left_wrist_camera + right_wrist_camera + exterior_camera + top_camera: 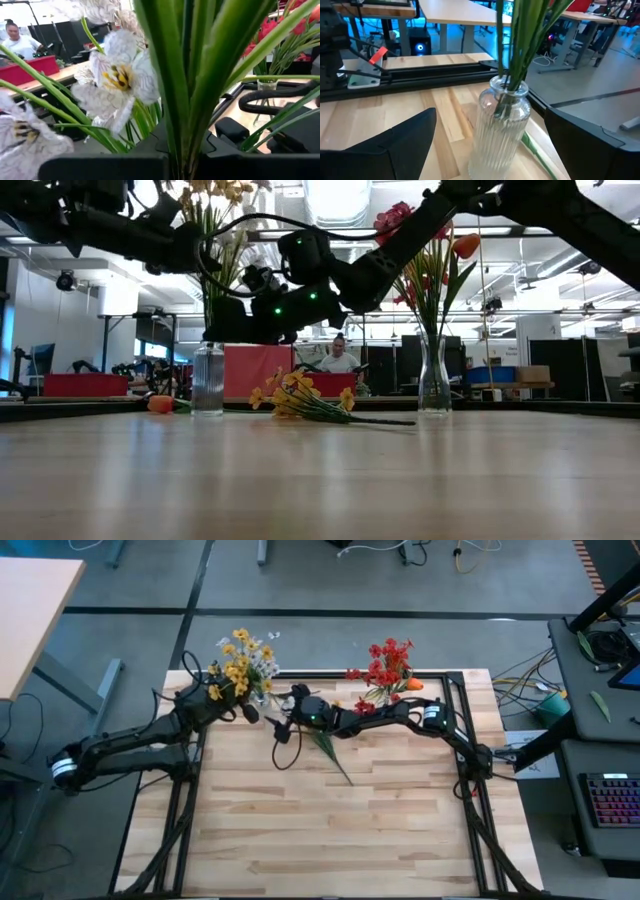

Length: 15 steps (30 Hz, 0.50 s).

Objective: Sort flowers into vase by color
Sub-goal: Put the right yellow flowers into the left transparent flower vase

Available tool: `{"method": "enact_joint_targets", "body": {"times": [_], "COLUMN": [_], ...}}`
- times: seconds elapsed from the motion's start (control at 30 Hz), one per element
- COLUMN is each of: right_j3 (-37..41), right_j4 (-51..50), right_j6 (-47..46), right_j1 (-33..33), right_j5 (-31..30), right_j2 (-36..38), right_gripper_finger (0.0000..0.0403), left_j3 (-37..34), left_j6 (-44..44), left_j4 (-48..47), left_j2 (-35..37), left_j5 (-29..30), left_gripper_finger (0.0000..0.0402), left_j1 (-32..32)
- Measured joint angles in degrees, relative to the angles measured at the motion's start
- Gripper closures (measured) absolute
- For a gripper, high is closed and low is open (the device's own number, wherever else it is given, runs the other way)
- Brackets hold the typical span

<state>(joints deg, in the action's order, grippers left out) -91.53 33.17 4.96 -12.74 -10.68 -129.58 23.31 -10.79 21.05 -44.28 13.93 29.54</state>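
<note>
A ribbed glass vase [207,380] at the far left holds yellow and white flowers [243,662]. It also shows in the right wrist view [502,125]. A second vase [433,375] at the far middle holds red flowers [388,662] and an orange blossom [465,245]. A yellow spray [328,745] lies flat on the table. My left gripper [243,708] is up among the left vase's flowers, shut on green stems [182,125]. My right gripper [283,712] hangs open and empty just right of that vase, a finger [400,142] toward each side of it. My left gripper holds a bunch of green stems and leaves [184,157], pinched between its two fingers, at a height well above the vase's mouth. The stems rise upright past the fingers. White blossoms [117,75] crowd beside the hold.
A black rail frame [455,740] borders the table on the left, far and right sides. An orange blossom [160,403] lies on the table beside the left vase. The near half of the wooden table [330,830] is bare. A person [340,358] sits in the room beyond.
</note>
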Motion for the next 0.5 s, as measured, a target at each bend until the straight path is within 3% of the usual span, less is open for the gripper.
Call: {"method": "enact_joint_targets", "body": {"times": [0.5], "right_j3": [0.00], "right_j4": [2.80], "right_j6": [-0.38], "right_j1": [-0.54], "right_j5": [2.09], "right_j2": [-0.17], "right_gripper_finger": [0.0039], "left_j3": [-0.63], "left_j6": [0.82], "left_j4": [2.52], "left_j2": [-1.91], "left_j5": [0.00], "left_gripper_finger": [0.0401], "left_j1": [0.11]}}
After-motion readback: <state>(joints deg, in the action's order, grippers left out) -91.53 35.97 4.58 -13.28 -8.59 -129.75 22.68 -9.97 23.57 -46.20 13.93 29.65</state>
